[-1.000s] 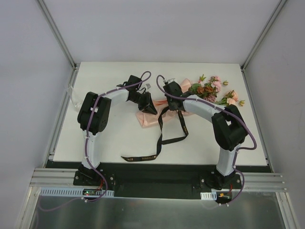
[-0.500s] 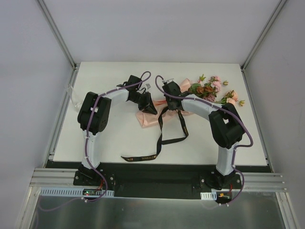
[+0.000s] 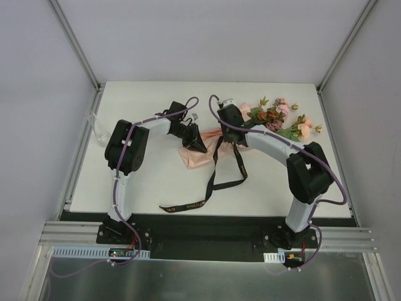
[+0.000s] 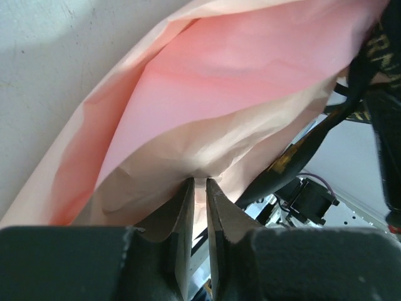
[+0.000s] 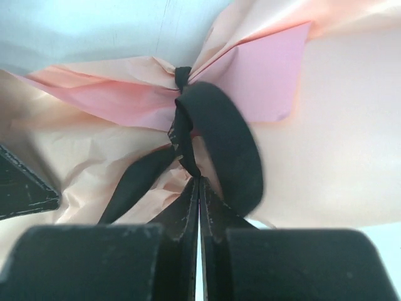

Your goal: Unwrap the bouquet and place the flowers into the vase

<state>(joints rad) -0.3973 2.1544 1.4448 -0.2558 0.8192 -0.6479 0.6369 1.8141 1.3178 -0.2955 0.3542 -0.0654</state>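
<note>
At the far middle of the white tabletop [image 3: 144, 182], the bouquet [image 3: 203, 153] lies on its side, its flowers [image 3: 274, 116] pointing toward the right rear corner. The left hand [image 4: 199, 183] is almost closed, pinching an edge of the pink paper [image 4: 238, 81] between its fingers. The right hand [image 5: 198, 183] is fully closed, a strand of the black ribbon [image 5: 225, 144] caught at its tips just below the knot. The ribbon's loose tails trail toward the near edge.

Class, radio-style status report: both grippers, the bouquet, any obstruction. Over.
Left gripper shut on pink paper. Right gripper shut on black ribbon by the knot. Bouquet lying wrapped, knot tied. Ribbon tails loose across table.
</note>
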